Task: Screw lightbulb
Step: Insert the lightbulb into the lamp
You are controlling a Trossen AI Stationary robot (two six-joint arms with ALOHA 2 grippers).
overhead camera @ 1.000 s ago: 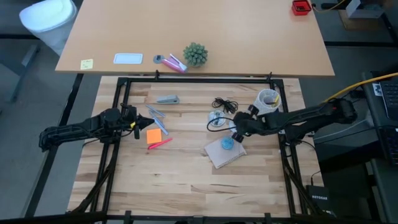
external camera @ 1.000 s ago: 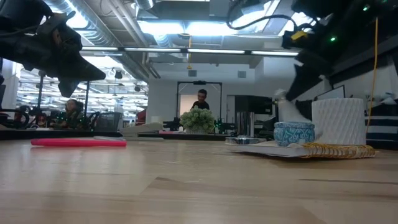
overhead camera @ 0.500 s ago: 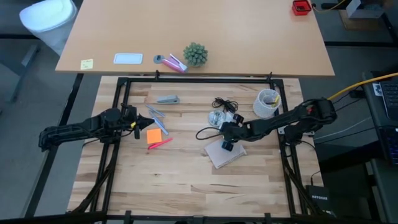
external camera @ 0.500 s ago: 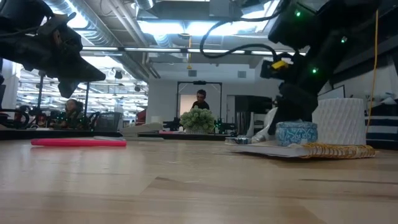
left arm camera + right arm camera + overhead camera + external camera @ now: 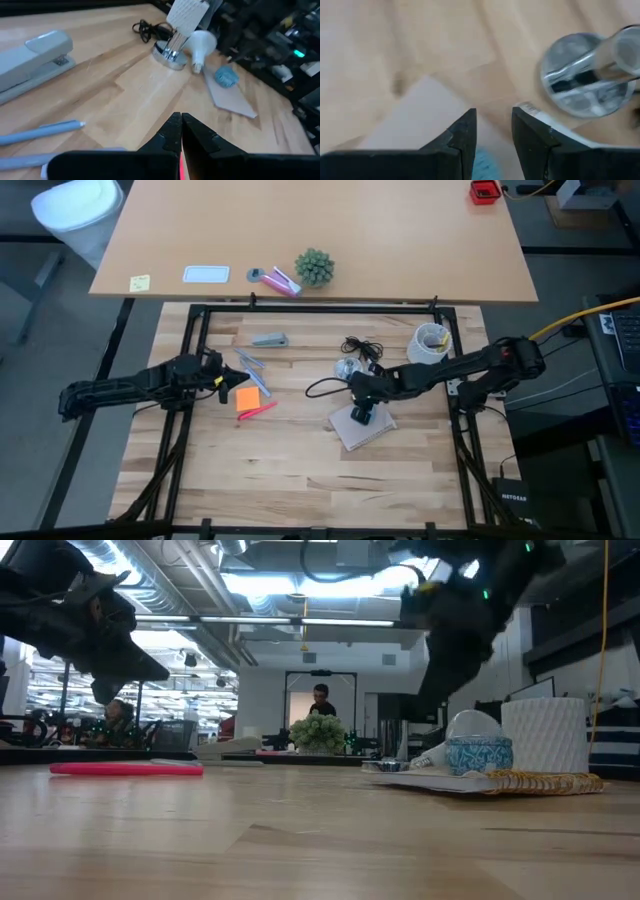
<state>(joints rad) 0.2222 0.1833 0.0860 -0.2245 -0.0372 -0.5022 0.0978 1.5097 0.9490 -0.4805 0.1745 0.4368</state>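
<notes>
The left tool (image 5: 180, 131) hangs clenched and empty over the tabletop's (image 5: 300, 470) left side, well apart from the lightbulb (image 5: 201, 42). The bulb lies tilted beside the metal socket (image 5: 170, 54), base toward the cardboard (image 5: 231, 95). The right tool (image 5: 492, 131), fingers parted and empty, hovers just over the cardboard, far nearer.

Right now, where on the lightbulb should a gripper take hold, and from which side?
Probably across the round globe of the lightbulb, coming down from above: it lies on its side beside the socket, and its screw base must stay free.
</notes>
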